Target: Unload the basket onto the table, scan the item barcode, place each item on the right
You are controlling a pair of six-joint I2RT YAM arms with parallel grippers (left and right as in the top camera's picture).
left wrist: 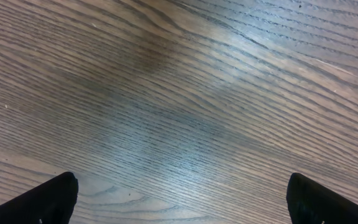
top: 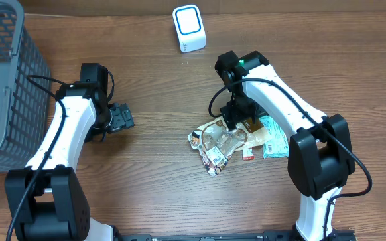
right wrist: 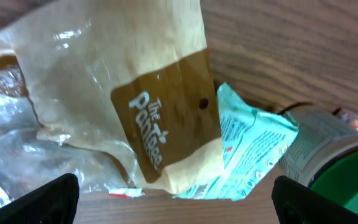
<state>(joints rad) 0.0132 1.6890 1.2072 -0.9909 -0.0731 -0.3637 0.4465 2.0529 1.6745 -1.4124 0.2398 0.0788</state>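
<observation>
Left hand [top: 120, 119]: released. In its wrist view the black fingertips [left wrist: 42, 200] sit at the two bottom corners, wide apart, with only bare wood grain between them. It hangs low over the bench [top: 159, 87], left of centre, near the grey wire basket [top: 9, 80] at the left edge and well apart from the item pile.

Right hand [top: 230, 124]: also released. Its wrist view shows both fingertips [right wrist: 42, 202] spread to the frame corners with nothing pinched. It hangs directly above the pile, pointing down. Overhead doesn't show whether it touches the top item.

Item under it: a translucent beige bag [right wrist: 104, 74], crinkled, with a brown label reading "The Pantree". It lies on the bench right of centre, on top of the pile.

Rest of the pile:
- teal packet [right wrist: 247, 149], partly under the bag's right edge
- tub with a green lid [right wrist: 344, 180], just beside the teal packet; can't tell its orientation
- clear window [right wrist: 17, 155], part of the bag's left side
- small printed packets [top: 210, 157], at the front-left of the pile, touching the bag

Scanner [top: 188, 28]: a white box with a blue-rimmed face, upright at the far edge of the bench near centre, well apart from the pile and from both hands.
</observation>
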